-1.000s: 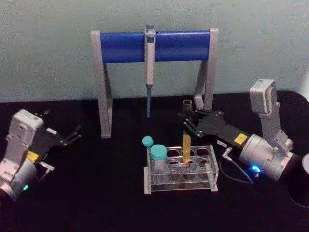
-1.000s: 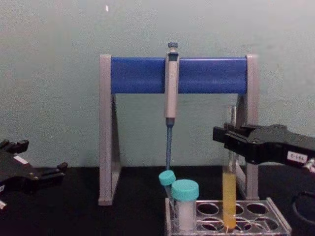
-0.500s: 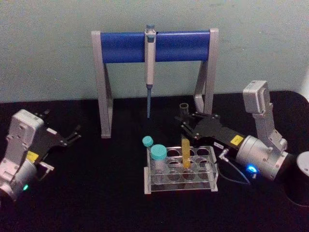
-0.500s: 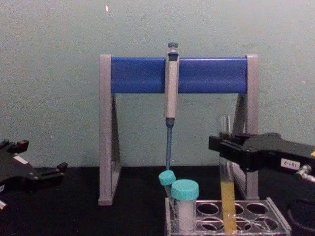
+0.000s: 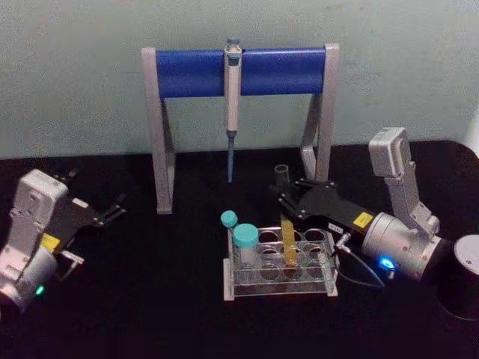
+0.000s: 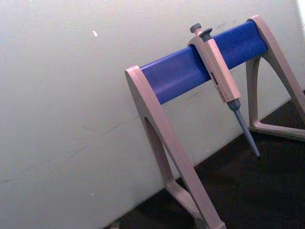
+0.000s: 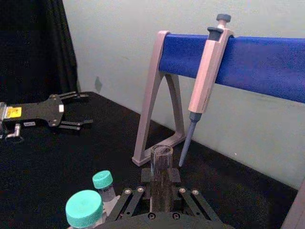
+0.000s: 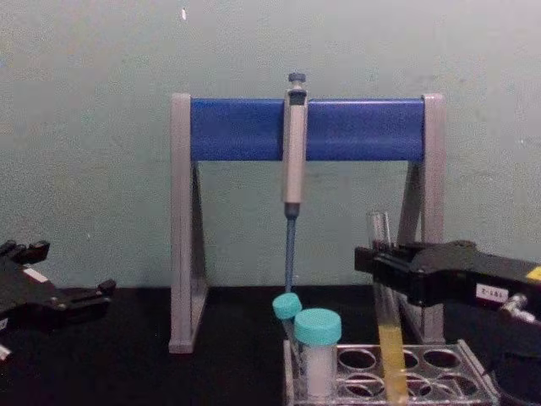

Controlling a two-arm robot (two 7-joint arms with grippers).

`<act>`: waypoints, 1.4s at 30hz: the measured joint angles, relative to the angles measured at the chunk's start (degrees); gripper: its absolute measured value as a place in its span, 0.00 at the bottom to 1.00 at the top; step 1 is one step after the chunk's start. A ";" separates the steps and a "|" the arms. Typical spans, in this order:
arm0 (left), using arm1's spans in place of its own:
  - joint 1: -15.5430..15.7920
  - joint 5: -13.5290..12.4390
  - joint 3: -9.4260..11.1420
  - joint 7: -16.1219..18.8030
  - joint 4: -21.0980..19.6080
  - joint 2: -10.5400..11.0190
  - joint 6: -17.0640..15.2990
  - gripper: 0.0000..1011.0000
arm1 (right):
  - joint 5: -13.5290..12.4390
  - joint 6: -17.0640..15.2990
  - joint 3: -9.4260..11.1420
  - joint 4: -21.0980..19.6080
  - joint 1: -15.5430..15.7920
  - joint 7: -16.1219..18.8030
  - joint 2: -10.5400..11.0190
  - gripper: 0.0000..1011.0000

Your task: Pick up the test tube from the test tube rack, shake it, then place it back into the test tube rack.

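Right gripper clamped on tube, whose foot sits in rack, leaning. Left gripper parked left, fingers apart. Risk: the tilt binds glass in its hole and spills liquid.

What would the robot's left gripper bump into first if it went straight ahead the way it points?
Probably the grey leg of the tall grey-and-blue pipette stand; the left gripper seems aimed at it, though depth is unclear.
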State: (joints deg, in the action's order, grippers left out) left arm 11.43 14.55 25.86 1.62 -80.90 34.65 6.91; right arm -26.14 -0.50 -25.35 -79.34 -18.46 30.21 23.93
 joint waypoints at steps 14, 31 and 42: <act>0.00 0.00 0.00 0.00 0.00 0.00 0.00 0.99 | 0.07 -0.66 -0.16 0.31 -0.17 -0.49 -0.08 0.24; 0.00 0.00 0.00 0.00 0.00 0.00 0.00 0.99 | 0.13 -0.67 -0.09 0.22 -0.09 -0.52 -0.04 0.24; 0.00 0.00 0.00 0.00 0.00 0.00 0.00 0.99 | 0.13 -0.65 -0.08 0.22 -0.08 -0.46 -0.04 0.47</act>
State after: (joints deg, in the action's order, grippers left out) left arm 11.43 14.55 25.86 1.62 -80.90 34.65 6.91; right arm -26.02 -1.14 -25.44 -79.12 -18.55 29.75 23.89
